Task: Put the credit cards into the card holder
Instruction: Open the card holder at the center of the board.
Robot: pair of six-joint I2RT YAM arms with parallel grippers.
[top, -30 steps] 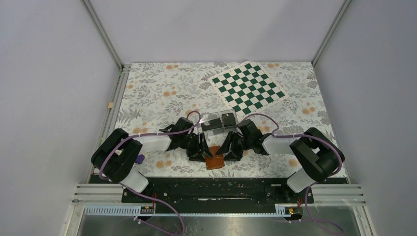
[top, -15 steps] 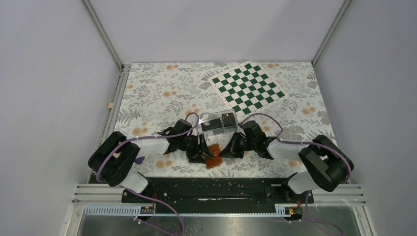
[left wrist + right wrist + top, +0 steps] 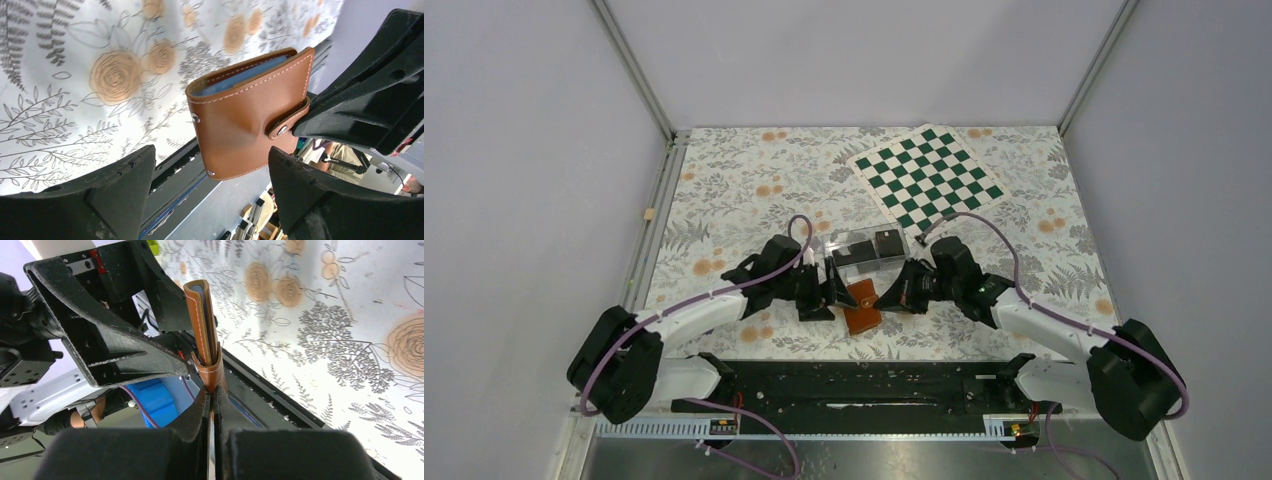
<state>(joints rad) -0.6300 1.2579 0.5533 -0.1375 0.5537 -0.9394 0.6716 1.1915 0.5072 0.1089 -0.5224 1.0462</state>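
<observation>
**Card holder pinched shut, no cards loaded yet**

The card holder (image 3: 861,305) is pinched at its snap-tab edge by the R gripper (image 3: 894,296), whose fingers are pressed tight on the leather. It is held tilted btwn the two grippers, just in front of the clear box (image 3: 867,264). The L gripper (image 3: 822,298) is spread wide, one finger on each side of the holder, and no contact can be made out. The tab looks snapped and the covers closed, w/ only a sliver of pale blue sleeve seen at the open edge.

Progress is judged early. The credit cards (image 3: 886,243) are seen as dark stacks inside the clear box, and none is seen in the holder. Left to do: tab to be unsnapped, holder opened, cards taken out & slid into the sleeves.

No brand, label or writing can be read on holder, cards or box, and none is seen on the green-white checkered mat (image 3: 929,178)
</observation>
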